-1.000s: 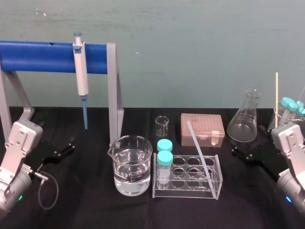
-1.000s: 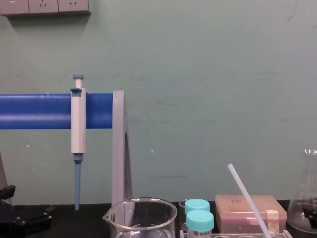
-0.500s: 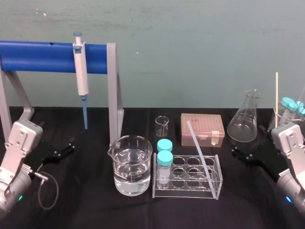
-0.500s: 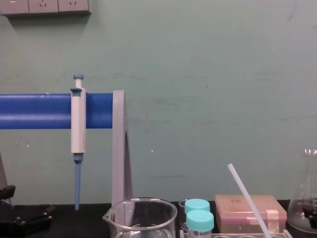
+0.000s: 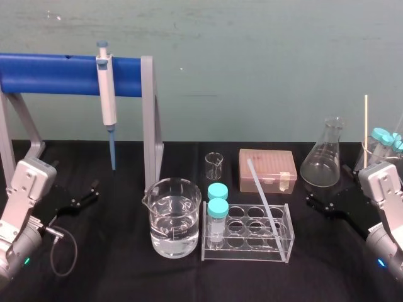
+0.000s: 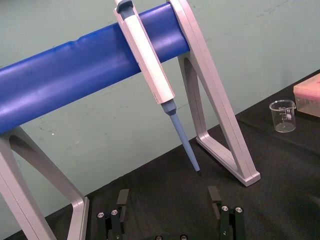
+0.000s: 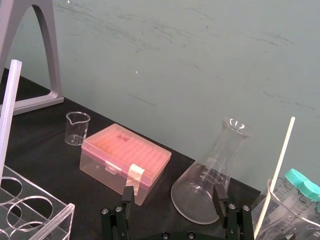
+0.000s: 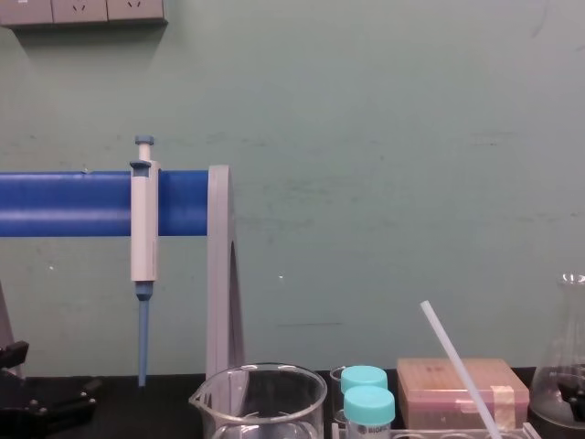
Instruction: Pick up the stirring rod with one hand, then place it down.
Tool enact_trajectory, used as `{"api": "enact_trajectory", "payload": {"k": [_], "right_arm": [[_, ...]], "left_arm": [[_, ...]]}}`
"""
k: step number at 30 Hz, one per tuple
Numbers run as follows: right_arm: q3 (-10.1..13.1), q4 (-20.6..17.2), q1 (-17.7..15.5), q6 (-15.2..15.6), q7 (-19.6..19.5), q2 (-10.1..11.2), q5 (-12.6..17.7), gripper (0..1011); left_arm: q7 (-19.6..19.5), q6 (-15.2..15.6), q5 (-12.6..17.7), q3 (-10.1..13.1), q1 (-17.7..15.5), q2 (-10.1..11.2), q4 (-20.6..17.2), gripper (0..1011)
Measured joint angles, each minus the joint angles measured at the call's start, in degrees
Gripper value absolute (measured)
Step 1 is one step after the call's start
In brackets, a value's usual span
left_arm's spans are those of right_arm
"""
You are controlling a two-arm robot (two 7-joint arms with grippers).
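Inside the rack [image 5: 249,255] leans the stirring rod [image 5: 262,197]; wrist views show left end effector [image 6: 168,193], right end effector [image 7: 173,191] parted.

Even, soft indoor light; glints on beaker [image 5: 175,217]

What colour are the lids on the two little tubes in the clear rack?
Turquoise, a light blue-green. The lids show best in the head view.

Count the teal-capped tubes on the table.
About 6: front tube and back tube at the left end of the rack; about four edge tubes far right, where others may be hidden.
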Motion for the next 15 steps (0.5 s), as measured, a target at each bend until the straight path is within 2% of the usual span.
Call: {"api": "enact_trajectory", "payload": {"k": [5,8,11,15], "right_arm": [[0.41,-0.11,-0.06,0.0,0.36,-0.02,0.33,1003],[2.05,-1.48,-0.47,0.23,2.32,0.34,2.55,1003],[3.8,-3.5,-1.14,1.31,4.73,1.09,5.45,1003],[7.19,-7.97,-2.61,5.54,10.07,2.99,12.41,1003]], "left_arm": [[0.0,0.0,0.0,0.0,0.0,0.0,0.0,1000],[0.0,0.0,0.0,0.0,0.0,0.0,0.0,1000],[0.0,0.0,0.0,0.0,0.0,0.0,0.0,1000],[0.0,0.0,0.0,0.0,0.0,0.0,0.0,1000]]}}
